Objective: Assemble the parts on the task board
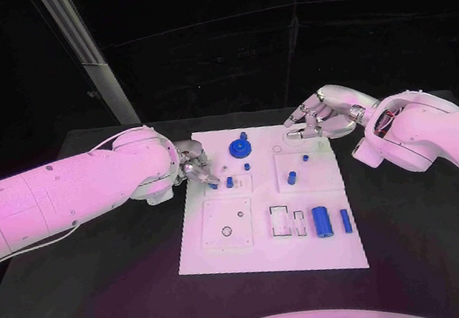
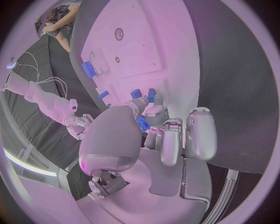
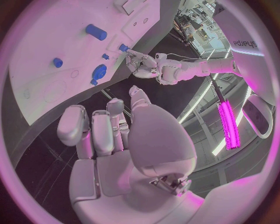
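- The left hand [image 1: 192, 164] sits at the left edge of the task board [image 1: 270, 258], near the board's far half. Its fingers are drawn together, and in the head view a small blue part [image 1: 212, 185] sits right at the fingertips; in the left wrist view a bit of blue [image 2: 142, 123] shows between thumb and fingers — it looks pinched, though the grip itself is partly hidden.
- Just beside that hand, a short blue peg [image 1: 230, 181] stands on the board, and beyond it a round blue part with a stem [image 1: 239, 149] sits near the far edge.
- Toward the middle, a blue peg [image 1: 290, 179] stands upright, with a smaller blue piece [image 1: 304, 157] a little farther back.
- In the near half of the board, a thick blue cylinder [image 1: 322, 222] lies next to a thinner blue rod [image 1: 345, 221], both resting lengthwise beside a rectangular recess [image 1: 280, 222].
- The right hand [image 1: 315, 120] hovers over the far right corner of the board — fingers curled loosely inward, nothing in them; the right wrist view shows the palm [image 3: 157, 140] bare and the fingers [image 3: 93, 128] side by side.
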`<state>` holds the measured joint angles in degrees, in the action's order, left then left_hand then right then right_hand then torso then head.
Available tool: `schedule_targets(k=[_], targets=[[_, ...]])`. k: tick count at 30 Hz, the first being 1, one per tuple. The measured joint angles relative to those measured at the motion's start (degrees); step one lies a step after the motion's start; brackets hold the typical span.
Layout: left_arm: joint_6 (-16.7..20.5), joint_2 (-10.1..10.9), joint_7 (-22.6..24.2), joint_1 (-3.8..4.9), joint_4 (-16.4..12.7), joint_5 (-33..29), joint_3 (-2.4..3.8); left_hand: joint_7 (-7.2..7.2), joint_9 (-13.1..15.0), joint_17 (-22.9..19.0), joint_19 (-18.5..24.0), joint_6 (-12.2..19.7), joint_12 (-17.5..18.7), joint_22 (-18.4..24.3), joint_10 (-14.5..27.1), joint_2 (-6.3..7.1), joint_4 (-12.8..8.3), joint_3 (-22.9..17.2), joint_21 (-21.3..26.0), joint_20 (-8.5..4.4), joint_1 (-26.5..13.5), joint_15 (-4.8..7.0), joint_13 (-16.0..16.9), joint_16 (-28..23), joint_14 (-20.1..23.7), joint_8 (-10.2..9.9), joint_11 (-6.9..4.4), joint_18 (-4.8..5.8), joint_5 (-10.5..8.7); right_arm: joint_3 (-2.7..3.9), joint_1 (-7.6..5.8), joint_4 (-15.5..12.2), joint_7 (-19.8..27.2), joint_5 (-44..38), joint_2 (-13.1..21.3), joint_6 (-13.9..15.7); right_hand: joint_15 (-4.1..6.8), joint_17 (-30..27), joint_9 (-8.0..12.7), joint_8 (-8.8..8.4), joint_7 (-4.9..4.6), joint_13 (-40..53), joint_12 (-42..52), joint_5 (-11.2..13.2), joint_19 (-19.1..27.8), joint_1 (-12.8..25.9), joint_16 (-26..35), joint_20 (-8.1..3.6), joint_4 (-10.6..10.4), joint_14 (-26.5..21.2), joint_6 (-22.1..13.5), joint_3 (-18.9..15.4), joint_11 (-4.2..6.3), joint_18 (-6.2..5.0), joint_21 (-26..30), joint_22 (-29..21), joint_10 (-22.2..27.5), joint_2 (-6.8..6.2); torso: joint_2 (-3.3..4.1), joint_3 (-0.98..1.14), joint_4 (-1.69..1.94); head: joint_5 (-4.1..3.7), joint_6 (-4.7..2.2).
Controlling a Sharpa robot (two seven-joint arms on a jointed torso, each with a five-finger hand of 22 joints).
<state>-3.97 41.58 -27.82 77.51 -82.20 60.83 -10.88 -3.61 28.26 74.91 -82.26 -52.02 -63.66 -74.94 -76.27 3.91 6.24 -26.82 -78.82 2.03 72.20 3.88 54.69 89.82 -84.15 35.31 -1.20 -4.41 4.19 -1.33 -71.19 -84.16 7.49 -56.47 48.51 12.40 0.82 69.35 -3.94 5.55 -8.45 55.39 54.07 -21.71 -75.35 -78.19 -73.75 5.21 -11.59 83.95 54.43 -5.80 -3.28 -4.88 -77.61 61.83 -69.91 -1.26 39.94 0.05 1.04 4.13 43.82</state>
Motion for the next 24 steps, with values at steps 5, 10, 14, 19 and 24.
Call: schedule_targets(k=[5,10,14,19,24], targets=[[0.0,0.0,-0.1,-0.01,0.0,0.1,-0.01,0.02,0.0,0.0,0.0,0.0,0.0,0.0,0.0,0.01,0.0,0.0,0.0,0.0,0.0,0.0,0.0,0.0,0.0,0.0,0.0,0.0,-0.03,0.0,0.0,0.0,0.0,0.0,-0.1,0.0,0.0,0.0,0.0,0.0,0.0,0.0,0.0,0.0,0.0,0.0,0.0,0.0,0.0,0.0,0.0,0.0,0.0,0.0,0.0,0.0,0.0,0.0,-0.01,0.0,0.01,0.07,0.01],[0.0,0.0,-0.2,-0.01,-0.2,0.2,-0.01,0.16,0.2,0.0,0.0,-0.2,0.0,0.0,0.0,0.07,0.0,0.0,0.0,0.0,-0.1,0.0,0.0,0.0,0.0,0.0,0.01,0.0,-0.05,0.0,0.0,0.0,0.0,0.0,-0.1,0.0,0.0,0.0,0.0,0.0,0.0,0.0,0.0,0.0,0.0,0.0,0.0,0.0,0.0,0.0,0.0,0.0,0.0,0.0,0.0,0.0,0.0,0.0,-0.01,0.01,0.0,0.08,0.03],[-0.1,0.0,-0.3,-0.01,-0.2,0.3,-0.01,0.16,0.2,0.0,0.0,-0.2,0.0,0.0,0.0,0.08,0.2,-0.2,0.0,0.0,-0.1,0.0,-0.2,0.0,0.0,0.0,0.01,0.0,0.08,0.0,0.0,0.0,0.0,0.0,-0.1,0.0,0.0,0.0,0.0,0.0,0.0,0.0,0.0,0.0,0.0,0.0,0.0,0.0,0.0,0.0,0.0,0.0,0.0,0.0,0.0,0.0,0.0,0.0,-0.01,0.01,-0.01,0.08,0.08],[-0.2,-0.2,-0.4,-0.01,-0.2,0.4,-0.01,0.22,0.3,0.0,0.0,-0.2,0.2,0.0,0.0,0.46,0.1,-1.2,0.0,0.0,-0.5,0.0,-0.2,0.0,0.0,0.0,-0.01,0.0,0.2,0.0,0.0,0.0,0.0,0.0,-0.1,0.0,0.0,0.0,0.0,0.0,0.0,0.0,0.0,0.0,0.0,0.0,0.0,0.0,0.0,0.0,0.0,0.0,0.0,0.0,0.0,0.0,0.0,0.0,-0.01,0.03,-0.02,0.03,0.13],[-0.5,-0.6,-0.5,0.09,0.2,0.6,-0.06,0.43,0.6,0.0,-0.2,-0.7,0.2,0.0,-0.5,1.21,-0.2,-2.4,0.0,-0.18,-1.2,0.21,-0.2,0.0,0.2,0.5,-0.13,0.0,0.47,0.0,0.0,0.0,0.1,0.0,0.0,-0.1,0.0,0.0,0.0,0.0,0.0,0.0,0.0,0.0,0.0,0.0,0.0,0.0,0.0,0.0,0.0,0.0,0.0,0.0,0.0,0.0,0.0,0.0,0.01,0.05,-0.05,0.01,0.25]])
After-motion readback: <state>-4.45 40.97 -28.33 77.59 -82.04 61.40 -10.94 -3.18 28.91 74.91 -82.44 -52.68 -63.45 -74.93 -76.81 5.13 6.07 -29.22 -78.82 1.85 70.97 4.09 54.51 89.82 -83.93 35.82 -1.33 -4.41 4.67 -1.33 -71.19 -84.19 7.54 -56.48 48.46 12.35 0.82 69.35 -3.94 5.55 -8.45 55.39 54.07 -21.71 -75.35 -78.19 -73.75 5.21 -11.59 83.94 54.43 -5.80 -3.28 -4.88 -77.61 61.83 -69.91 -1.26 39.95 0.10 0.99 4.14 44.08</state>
